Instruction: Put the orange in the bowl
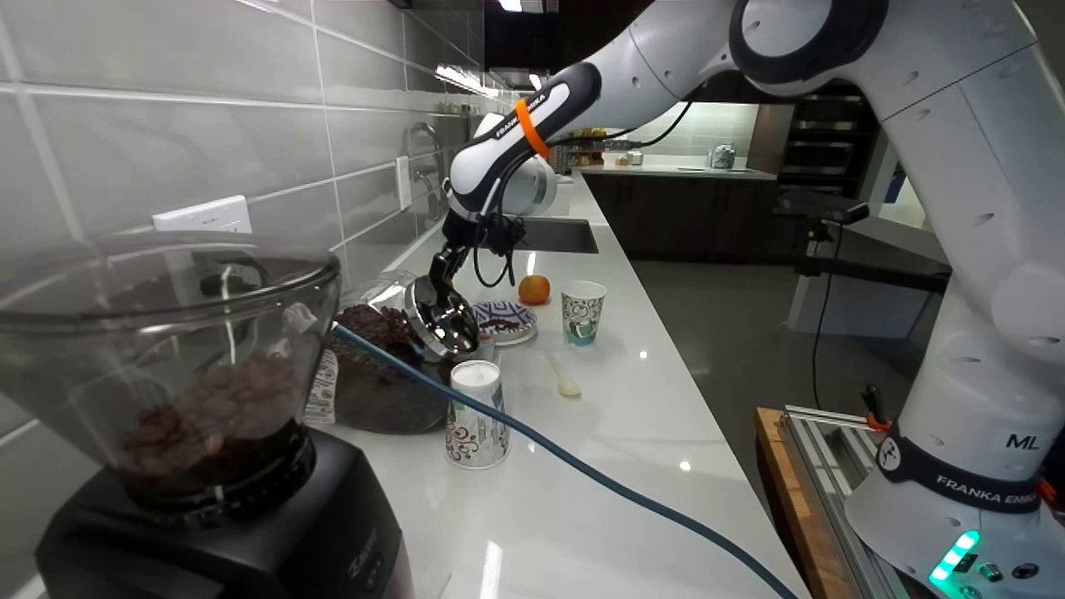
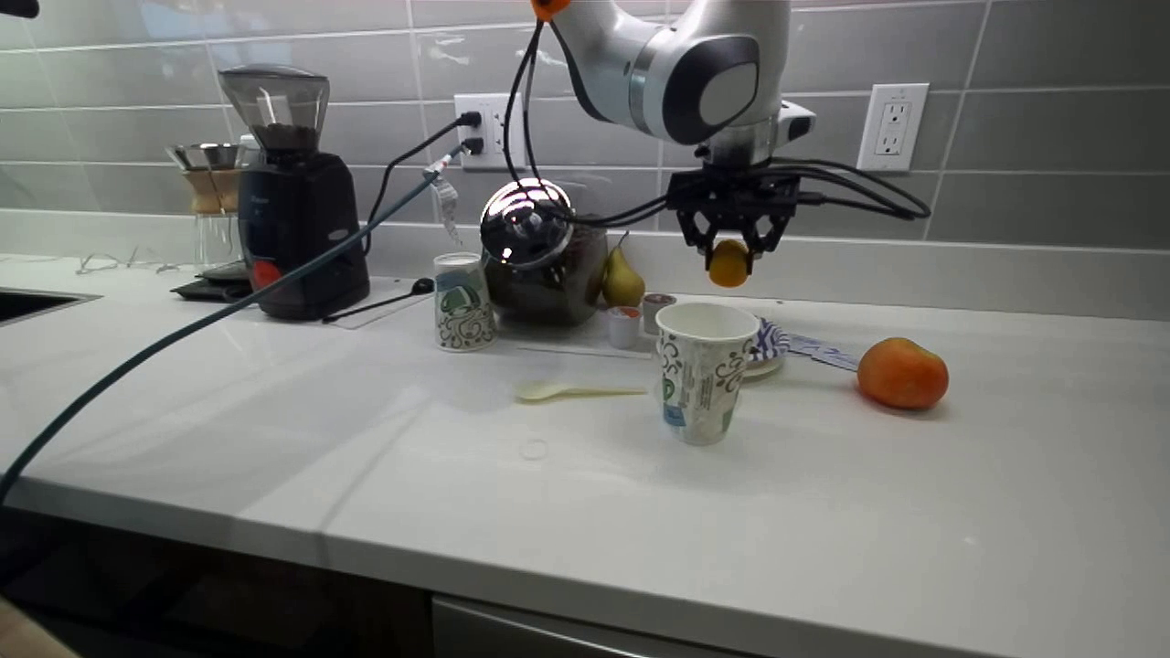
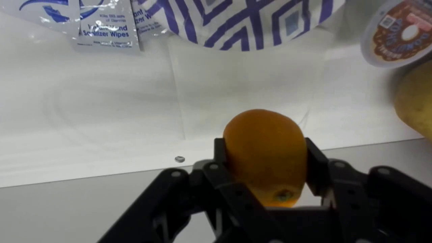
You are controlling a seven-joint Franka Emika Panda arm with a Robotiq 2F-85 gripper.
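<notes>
The fingers [image 3: 220, 152] are clamped on the orange [image 3: 265, 152], with one finger bearing on each side of the fruit; a greenish mark shows on its surface in the wrist view. The orange is held above the desk [image 2: 823, 530], near the tiled wall [image 2: 1051, 128]. The robot arm [image 1: 682, 42] extends over the desk in both exterior views, with the fingers directed downward. The bowl [image 3: 243, 23], printed with a blue-and-white geometric pattern, sits on the desk and is apart from the orange. Sanitizer wipe packets [image 3: 104, 23] lie just beside the bowl on one side; a coffee pod [image 3: 400, 37] stands on the opposite side, next to a pear [image 3: 416, 101]. In an exterior view, an upright paper cup [image 2: 704, 384] covers part of the bowl, and a red-orange fruit [image 2: 903, 373] rests on the desk, separate from the cup. A pale spoon [image 2: 548, 392] lies flat, its handle toward the upright cup. A second paper cup [image 2: 464, 311] is inverted just beside a clear jar [image 2: 548, 288]. The metal lid [image 1: 441, 316] of the jar is tilted and, in an exterior view, hides most of the orange. A black grinder [image 1: 241, 516] stands upright with brown beans [image 1: 220, 399] in its clear hopper [image 1: 50, 358].
</notes>
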